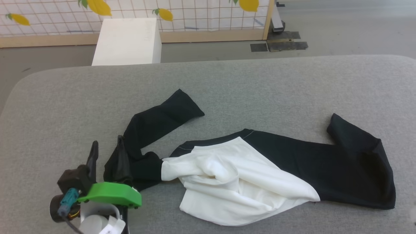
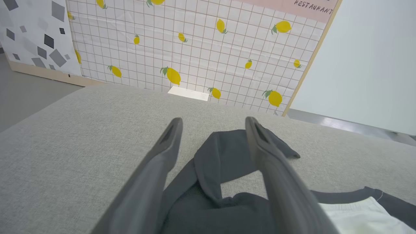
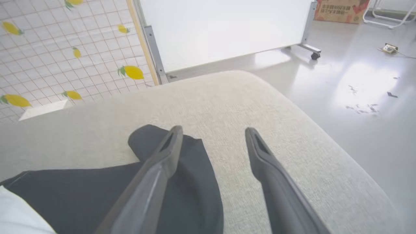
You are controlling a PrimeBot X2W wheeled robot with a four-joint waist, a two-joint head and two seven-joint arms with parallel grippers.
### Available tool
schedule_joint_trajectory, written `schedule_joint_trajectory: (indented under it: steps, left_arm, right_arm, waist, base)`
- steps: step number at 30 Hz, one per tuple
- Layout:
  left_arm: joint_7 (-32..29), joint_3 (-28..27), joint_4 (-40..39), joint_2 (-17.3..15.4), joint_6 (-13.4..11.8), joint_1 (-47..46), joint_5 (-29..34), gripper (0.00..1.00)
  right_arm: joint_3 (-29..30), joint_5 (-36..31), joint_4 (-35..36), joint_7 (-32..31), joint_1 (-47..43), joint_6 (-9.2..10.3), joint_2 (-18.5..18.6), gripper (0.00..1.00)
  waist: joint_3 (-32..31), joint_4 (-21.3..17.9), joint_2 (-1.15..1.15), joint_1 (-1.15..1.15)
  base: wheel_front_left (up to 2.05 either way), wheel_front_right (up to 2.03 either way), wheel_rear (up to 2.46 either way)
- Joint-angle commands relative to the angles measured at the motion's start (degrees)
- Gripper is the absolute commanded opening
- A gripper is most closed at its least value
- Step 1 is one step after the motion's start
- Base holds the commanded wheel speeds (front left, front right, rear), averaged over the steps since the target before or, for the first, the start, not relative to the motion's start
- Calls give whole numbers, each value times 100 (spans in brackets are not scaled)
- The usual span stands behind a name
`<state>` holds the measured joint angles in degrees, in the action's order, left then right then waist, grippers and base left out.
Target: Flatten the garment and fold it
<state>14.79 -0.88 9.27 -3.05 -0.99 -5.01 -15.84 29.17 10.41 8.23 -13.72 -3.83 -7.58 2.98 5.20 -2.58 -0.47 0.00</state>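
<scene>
The garment [image 1: 243, 182] lies crumpled on the grey padded table [image 1: 260, 84]. Its white body is bunched in the middle, and one black sleeve runs to the upper left and the other to the right. My left gripper [image 1: 107, 152] is at the lower left with its fingers open above the table, the right one over the left black sleeve. In the left wrist view that sleeve [image 2: 224, 152] lies beyond the spread fingers of the left gripper [image 2: 213, 122]. My right gripper [image 3: 213, 130] is open above the table, with its left finger over the right black sleeve [image 3: 97, 191] and nothing between the jaws.
A white box [image 1: 128, 40] stands on the floor beyond the table's far edge, before a lemon-patterned partition [image 1: 195, 13]. A white board on wheels [image 3: 227, 29] stands past the table's right corner. The table's rounded right edge [image 3: 325, 130] drops to the shiny floor.
</scene>
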Motion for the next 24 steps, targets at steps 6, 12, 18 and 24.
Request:
schedule_joint_trajectory:
  steps: [6, 12, 18, 24]
  left_arm:
    - [-859, 252, 650, -234, -47, -743, 289, 100]
    - [-2569, 433, 1679, -585, -346, -1655, 630, 100]
    - [-3923, 558, 2229, -664, -179, -2072, 512, 85]
    - [-3774, 512, 1830, -463, 134, -1948, 109, 0]
  right_arm:
    - [-868, 91, 428, 450, -130, 9, -11, 100]
    - [-1655, 327, 303, 499, 3, 9, -11, 100]
    - [-1975, 405, 201, 588, 126, 9, -11, 100]
    - [-1953, 394, 144, 601, 146, 9, -11, 100]
  waist:
    - [194, -117, 45, 0]
    - [439, -182, 45, 0]
    - [579, -193, 45, 0]
    - [507, -16, 45, 0]
  base:
    - [0, 0, 0]
    - [0, 0, 0]
    - [0, 0, 0]
    - [0, 0, 0]
